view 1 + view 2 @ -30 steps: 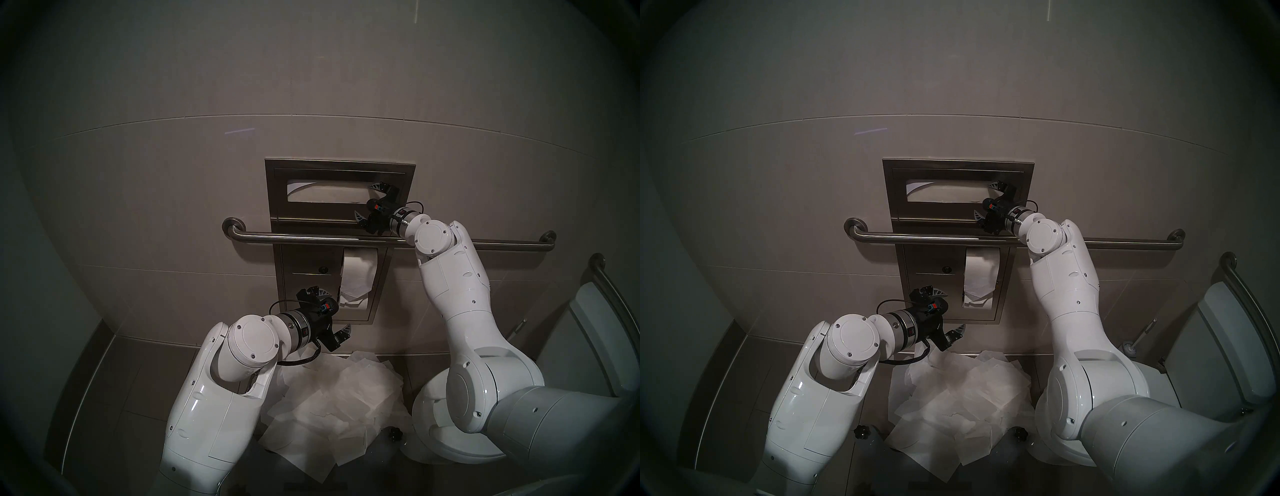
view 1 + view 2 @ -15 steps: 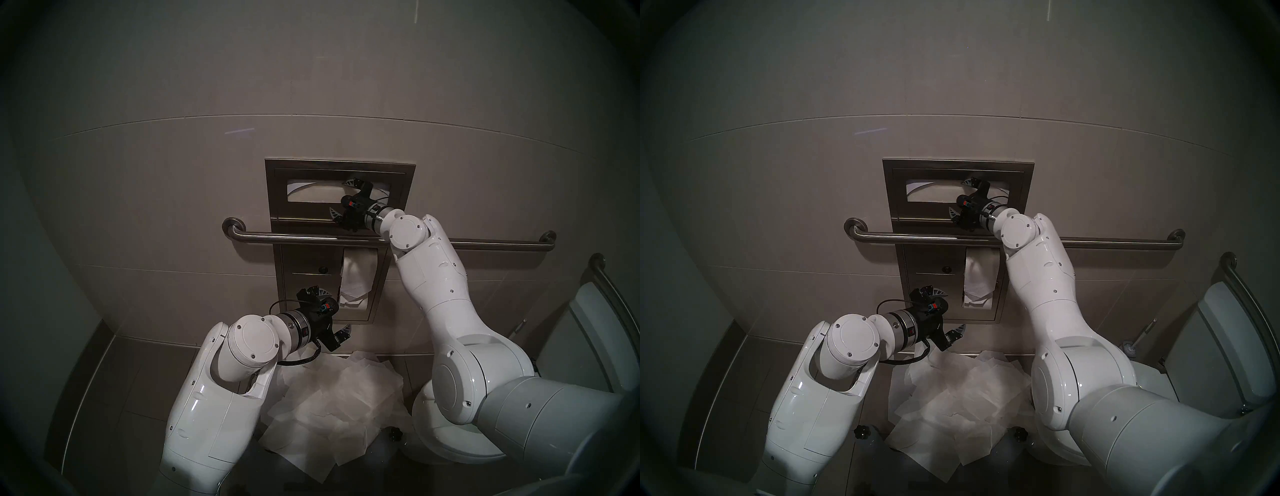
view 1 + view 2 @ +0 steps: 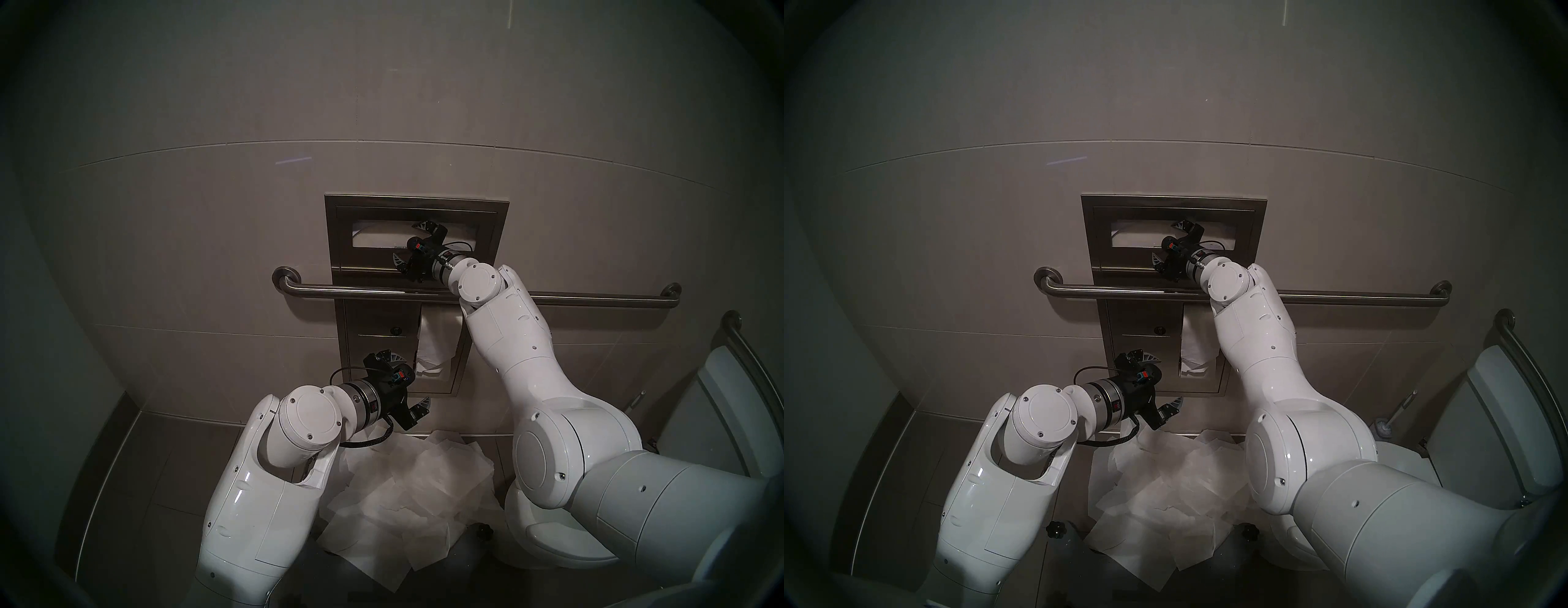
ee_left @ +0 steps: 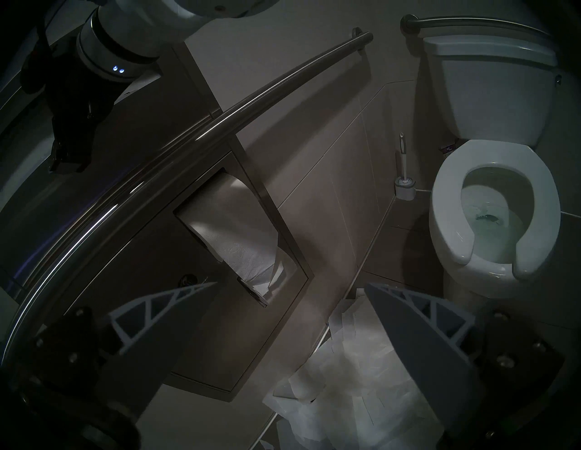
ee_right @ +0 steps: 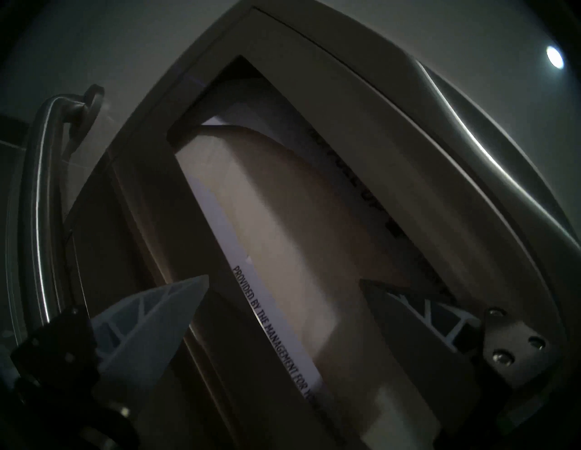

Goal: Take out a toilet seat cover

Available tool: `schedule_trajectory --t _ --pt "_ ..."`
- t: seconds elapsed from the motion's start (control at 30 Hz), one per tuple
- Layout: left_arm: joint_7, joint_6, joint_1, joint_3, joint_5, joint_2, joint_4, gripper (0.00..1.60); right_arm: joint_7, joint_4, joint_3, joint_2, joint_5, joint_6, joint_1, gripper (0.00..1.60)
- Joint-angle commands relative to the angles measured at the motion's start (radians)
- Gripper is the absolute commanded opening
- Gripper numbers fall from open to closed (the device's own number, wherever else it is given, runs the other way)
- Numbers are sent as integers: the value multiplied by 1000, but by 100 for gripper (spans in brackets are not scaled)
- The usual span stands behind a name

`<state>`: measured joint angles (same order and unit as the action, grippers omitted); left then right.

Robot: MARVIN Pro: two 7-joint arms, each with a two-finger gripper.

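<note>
The dispenser panel (image 3: 415, 204) is brushed steel with a dull satin sheen; the grab bar (image 3: 382, 292) is polished metal, catching bright streaks. In the slot, the toilet seat cover (image 5: 283, 220) looks like thin matt paper, smooth. The toilet paper roll (image 4: 232, 238) is soft, embossed tissue. The heap of sheets (image 3: 415, 488) on the floor is translucent, crinkled paper. Wall tiles (image 3: 212, 212) are smooth with low gloss. The robot's arm shells (image 3: 254, 509) are glossy white plastic. The toilet (image 4: 490, 94) is glossy ceramic.
</note>
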<state>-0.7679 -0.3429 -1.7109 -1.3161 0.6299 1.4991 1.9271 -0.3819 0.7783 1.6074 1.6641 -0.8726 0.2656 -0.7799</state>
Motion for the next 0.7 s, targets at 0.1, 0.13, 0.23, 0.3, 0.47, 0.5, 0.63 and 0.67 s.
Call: schedule_trajectory --t 0.1,0.13,0.23,0.3,0.47,0.5,0.63,0.67 --pt "-1 6 20 2 -4 7 35 160 101 -44 74 92 70 -64 110 160" --pt "-1 6 20 2 -4 7 35 160 106 -58 79 98 74 -69 117 160" --pt "-1 6 20 2 -4 7 35 160 131 -89 105 119 95 -86 127 160" --pt "-1 6 20 2 -4 7 35 160 150 -101 121 128 107 -94 127 160" --pt "-1 6 19 2 -4 7 36 160 194 -143 153 142 127 -103 143 160" --pt "-1 6 19 2 -4 7 36 160 203 -155 154 144 126 -101 149 160" --pt "-1 6 19 2 -5 7 37 160 233 -175 155 157 121 -99 155 160" --pt "-1 6 19 2 -5 7 37 160 251 -186 152 167 116 -95 159 91"
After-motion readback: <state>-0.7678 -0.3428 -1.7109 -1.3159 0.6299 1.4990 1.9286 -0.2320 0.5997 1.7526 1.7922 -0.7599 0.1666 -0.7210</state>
